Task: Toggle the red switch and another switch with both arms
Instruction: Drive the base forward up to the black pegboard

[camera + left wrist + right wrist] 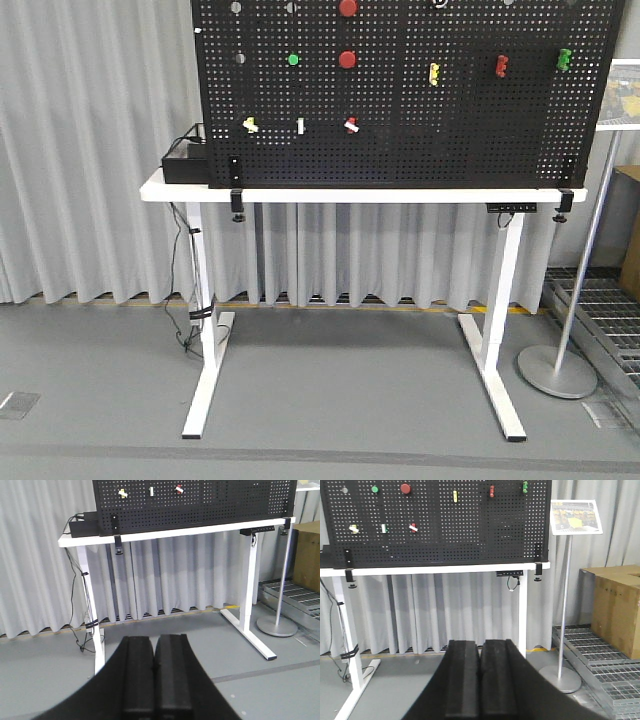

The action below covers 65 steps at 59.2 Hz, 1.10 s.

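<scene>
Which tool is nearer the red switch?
Left, narrowly. The left tool faces the red switch almost head-on; the right tool sits off to its right. Both hang well back from the board.

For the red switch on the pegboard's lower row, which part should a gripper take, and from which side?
The white-tipped lever of the red switch, probably from the front: it juts out of the upright pegboard, while the red base looks too small to pinch.
</scene>
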Available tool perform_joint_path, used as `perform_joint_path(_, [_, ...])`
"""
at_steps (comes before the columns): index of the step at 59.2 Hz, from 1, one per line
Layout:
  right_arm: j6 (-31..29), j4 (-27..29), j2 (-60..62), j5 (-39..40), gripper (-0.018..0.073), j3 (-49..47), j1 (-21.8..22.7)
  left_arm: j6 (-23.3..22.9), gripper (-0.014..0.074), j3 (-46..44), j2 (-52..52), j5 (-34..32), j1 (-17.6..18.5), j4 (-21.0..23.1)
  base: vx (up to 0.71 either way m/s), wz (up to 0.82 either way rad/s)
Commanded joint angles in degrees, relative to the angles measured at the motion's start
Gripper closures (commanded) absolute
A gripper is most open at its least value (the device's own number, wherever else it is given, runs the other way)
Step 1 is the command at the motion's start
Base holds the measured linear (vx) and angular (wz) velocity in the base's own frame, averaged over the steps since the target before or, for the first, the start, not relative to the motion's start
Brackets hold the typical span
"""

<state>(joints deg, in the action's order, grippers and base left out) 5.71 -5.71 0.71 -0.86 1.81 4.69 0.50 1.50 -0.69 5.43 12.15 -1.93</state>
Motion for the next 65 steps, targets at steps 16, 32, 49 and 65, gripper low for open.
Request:
perform_joint_path(16, [-0.15,-0.46,0.55,5.05,0.0566,0.29,0.38,-0.5,0.0594,0.98,-1.05,-4.9,-0.28,0.16,0.24,-0.05])
perform_joint_path(32, [-0.15,-0.46,0.55,5.05,0.0566,0.29,0.38,-0.5,0.0594,0.98,-1.05,-4.9,-0.28,0.16,0.34,0.09])
perform_joint_path(49, [-0.15,-0.46,0.55,5.05,0.0566,0.29,0.38,-0.5,0.0594,0.98,-1.05,-4.9,-0.28,0.16,0.41,0.03])
perform_joint_path(65, [-0.15,-0.46,0.55,5.05,0.0566,0.29,0.38,-0.5,0.0594,0.98,-1.05,-4.9,-0.28,0.16,0.46,0.0])
